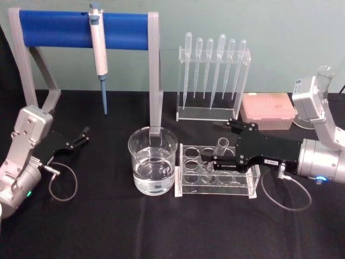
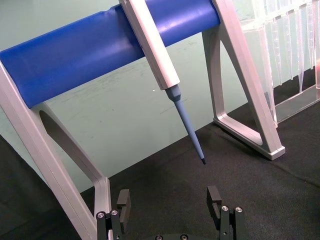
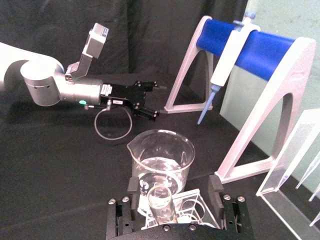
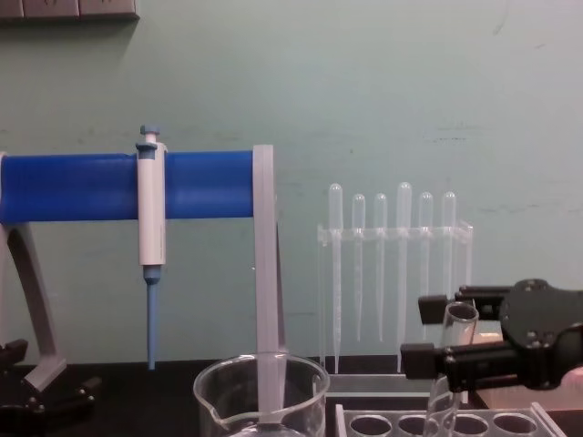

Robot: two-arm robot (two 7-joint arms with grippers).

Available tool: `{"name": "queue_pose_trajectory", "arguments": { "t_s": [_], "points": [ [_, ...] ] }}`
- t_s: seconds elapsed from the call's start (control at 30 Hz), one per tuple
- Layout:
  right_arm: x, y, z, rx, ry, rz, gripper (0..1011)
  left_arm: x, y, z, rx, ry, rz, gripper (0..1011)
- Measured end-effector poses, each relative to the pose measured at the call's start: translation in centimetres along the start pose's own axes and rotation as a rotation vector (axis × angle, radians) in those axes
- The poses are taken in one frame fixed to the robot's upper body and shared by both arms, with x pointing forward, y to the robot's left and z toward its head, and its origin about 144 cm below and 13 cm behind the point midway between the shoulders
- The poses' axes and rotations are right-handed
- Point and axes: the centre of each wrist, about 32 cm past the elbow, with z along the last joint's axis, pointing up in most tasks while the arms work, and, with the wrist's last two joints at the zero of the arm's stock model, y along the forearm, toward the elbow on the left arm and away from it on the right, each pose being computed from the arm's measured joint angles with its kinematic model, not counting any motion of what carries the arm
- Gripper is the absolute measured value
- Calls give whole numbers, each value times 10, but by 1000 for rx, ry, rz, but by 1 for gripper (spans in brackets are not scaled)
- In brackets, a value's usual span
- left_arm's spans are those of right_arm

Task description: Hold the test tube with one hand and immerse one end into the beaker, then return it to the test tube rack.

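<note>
- Since it stands wider than the test tube, the beaker (image 1: 152,161) comes first: it sits near the middle of the black table (image 1: 108,226), partly filled with clear liquid, touching or just beside the left end of the clear rack (image 1: 215,174). Glass and liquid make it heavy enough to stay put, I judge, though a knock on the rim could chip it.
- The right gripper (image 1: 216,144) reaches in from the table's right edge over the rack, its jaws wide apart on either side of the test tube (image 1: 220,148) and no longer pressing it.
- The left gripper (image 1: 82,136) hangs parked near the table's left edge, jaws spread and empty, below the blue-barred stand (image 1: 81,29).
- The test tube stands tilted in a front hole of the rack, open rim up. It is likely light, stiff, smooth and brittle, so a firm squeeze could crack it and a slack one let it slip.
- The best hold, I judge, is on the upper part below the rim, leaving the rounded end free to dip.
</note>
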Motion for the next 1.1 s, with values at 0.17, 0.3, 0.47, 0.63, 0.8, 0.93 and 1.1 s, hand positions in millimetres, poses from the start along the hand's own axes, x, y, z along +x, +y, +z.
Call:
{"name": "queue_pose_trajectory", "arguments": {
  "t_s": [0.17,0.3,0.47,0.63,0.8,0.93,1.1],
  "points": [
    [-4,-3,8,17,-27,-34,966,0,0,0,0,0,0,1000],
    [-6,-7,14,43,-43,-68,1004,0,0,0,0,0,0,1000],
    [-10,-13,19,89,-28,-127,1004,0,0,0,0,0,0,1000],
    [-13,-20,21,125,15,-207,1004,0,0,0,0,0,0,1000],
    [-20,-27,18,134,49,-336,1004,0,0,0,0,0,0,1000],
    [-26,-31,14,117,77,-437,1004,0,0,0,0,0,0,1000],
    [-37,-32,1,90,90,-607,1004,0,0,0,0,0,0,1000]
  ]
}}
